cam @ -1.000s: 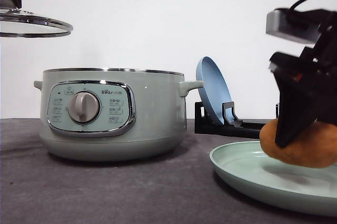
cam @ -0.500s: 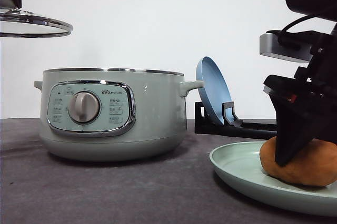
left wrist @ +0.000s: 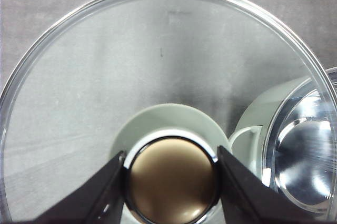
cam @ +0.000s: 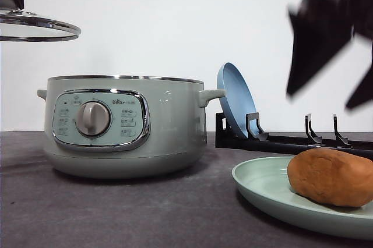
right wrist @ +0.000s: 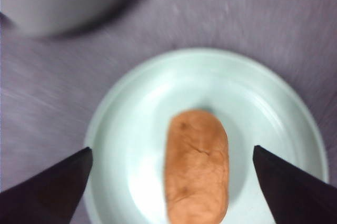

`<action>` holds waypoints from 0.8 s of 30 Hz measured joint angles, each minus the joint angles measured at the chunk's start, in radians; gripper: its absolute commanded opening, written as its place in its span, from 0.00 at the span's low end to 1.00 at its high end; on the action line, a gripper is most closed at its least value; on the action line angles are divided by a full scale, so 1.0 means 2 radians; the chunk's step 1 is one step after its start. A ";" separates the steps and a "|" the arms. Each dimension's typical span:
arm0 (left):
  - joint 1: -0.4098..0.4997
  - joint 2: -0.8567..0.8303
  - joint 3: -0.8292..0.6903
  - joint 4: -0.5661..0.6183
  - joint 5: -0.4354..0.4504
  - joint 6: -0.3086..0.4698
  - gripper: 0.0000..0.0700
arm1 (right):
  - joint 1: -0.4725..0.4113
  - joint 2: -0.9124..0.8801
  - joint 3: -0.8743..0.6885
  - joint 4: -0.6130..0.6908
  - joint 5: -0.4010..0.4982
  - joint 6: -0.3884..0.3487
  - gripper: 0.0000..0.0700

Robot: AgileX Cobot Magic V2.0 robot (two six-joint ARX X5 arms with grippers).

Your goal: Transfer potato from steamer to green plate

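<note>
The potato [cam: 331, 177] lies on its side in the green plate [cam: 262, 187], free of any grip. The right gripper [cam: 329, 44] hangs above it, blurred, its jaws spread wide and empty. The left gripper [left wrist: 171, 174] holds the glass lid [left wrist: 105, 77] aloft beside the open steamer [cam: 125, 126], jaws pinching the lid's knob [left wrist: 172, 179]. A blue plate [cam: 235, 105] stands in a black rack [cam: 280, 140] behind, on the grey counter [cam: 116, 213]. Judged risks: the rounded potato may roll toward the plate's shallow rim if the plate is jostled, and the lid, held by its knob alone, could swing or slip if the left arm moves abruptly.
</note>
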 measured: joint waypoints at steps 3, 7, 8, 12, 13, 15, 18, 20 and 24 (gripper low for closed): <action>0.000 0.000 0.000 0.000 0.000 0.000 0.01 | 0.000 -0.039 0.044 -0.052 -0.001 0.000 0.97; 0.000 0.000 0.000 0.000 0.000 0.000 0.01 | 0.000 -0.087 0.100 -0.100 0.001 0.001 1.00; 0.000 0.000 0.000 0.000 0.000 0.000 0.01 | 0.000 -0.098 0.114 -0.111 0.002 0.001 1.00; -0.001 0.000 0.000 0.000 0.000 0.000 0.01 | 0.000 -0.130 0.154 -0.146 0.002 0.007 1.00; -0.001 0.000 0.000 0.000 0.000 0.000 0.01 | 0.000 -0.137 0.161 -0.153 0.004 0.008 1.00; -0.004 0.000 0.000 0.000 0.000 0.000 0.01 | 0.000 -0.149 0.174 -0.167 0.012 0.009 1.00; -0.010 0.000 0.000 -0.001 0.000 0.000 0.01 | 0.000 -0.166 0.184 -0.182 0.015 0.011 1.00; -0.015 0.000 0.000 -0.001 0.000 0.000 0.01 | 0.000 -0.175 0.185 -0.185 0.015 0.015 1.00; -0.028 0.000 0.000 -0.004 0.000 -0.001 0.01 | 0.000 -0.186 0.185 -0.186 0.015 0.020 1.00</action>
